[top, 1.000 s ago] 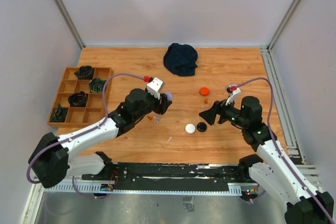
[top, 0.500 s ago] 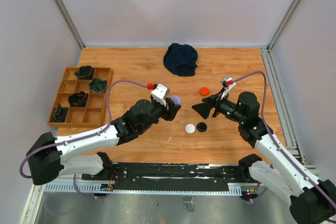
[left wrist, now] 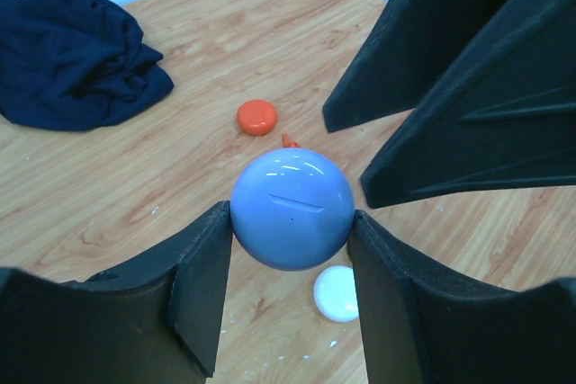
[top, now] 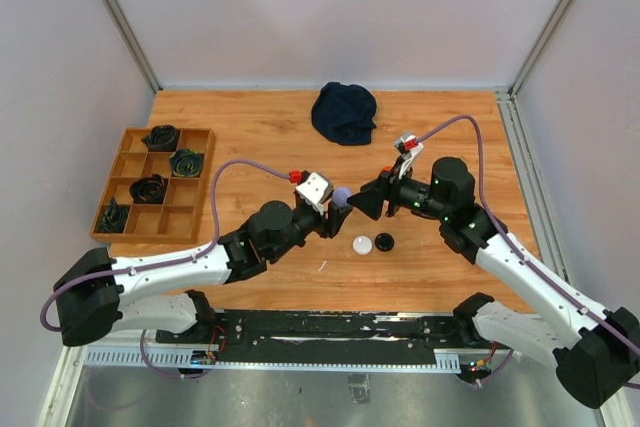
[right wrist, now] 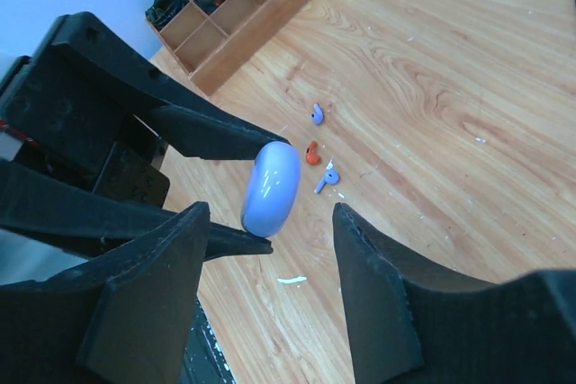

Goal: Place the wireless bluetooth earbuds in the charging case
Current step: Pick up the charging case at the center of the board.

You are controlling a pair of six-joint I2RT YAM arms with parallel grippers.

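At mid-frame the left tool [top: 338, 203] and right tool [top: 362, 203] meet tip to tip, with only the blue case [top: 341, 195] in the slim gap between them. Just below lie a white case [top: 362, 244] and a black case [top: 384, 241]; a dark cloth [top: 344, 112] sits top centre and a wooden tray [top: 165, 219] far left, with open desk [top: 250, 137] between.

Left arm [top: 170, 265]: white link shells, black joint housings.
Right arm [top: 520, 272]: same white-and-black build.
Left gripper [left wrist: 290, 227]: matte black, broad wedge-shaped jaws.
Right gripper [right wrist: 270, 209]: matte black, same tapered jaws.
Cables [top: 245, 162]: lilac, one looping from each wrist.
Wrist cameras [top: 315, 188]: small white blocks; red bit at each, perhaps a connector, too small to tell.
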